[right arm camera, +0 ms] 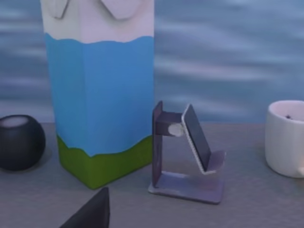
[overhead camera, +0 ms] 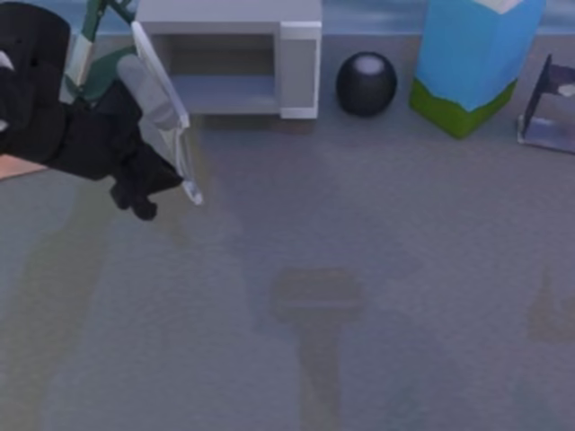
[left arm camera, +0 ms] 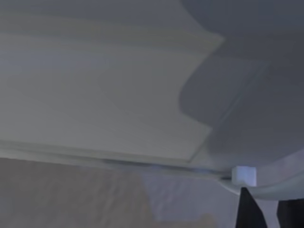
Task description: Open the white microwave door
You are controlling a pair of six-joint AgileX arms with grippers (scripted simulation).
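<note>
Rendered sim tabletop w/ kitchen bits: microwave (overhead camera: 260, 58), carton (overhead camera: 472, 58), mug (right arm camera: 286, 137).

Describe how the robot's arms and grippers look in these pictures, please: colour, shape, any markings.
The left arm is matte black and bulky, ending in the left gripper with short, dark, rounded fingers; I see no markings or cables. In the left wrist view only dark, tapering fingertips show. Of the right gripper, only one dark grey, pointed fingertip shows, in the right wrist view.

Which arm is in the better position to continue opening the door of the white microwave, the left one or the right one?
The left. Its gripper is already at the free edge of the white-framed microwave door with grey window, which stands swung out from the boxy white microwave. The right arm is not in the top view.
</note>
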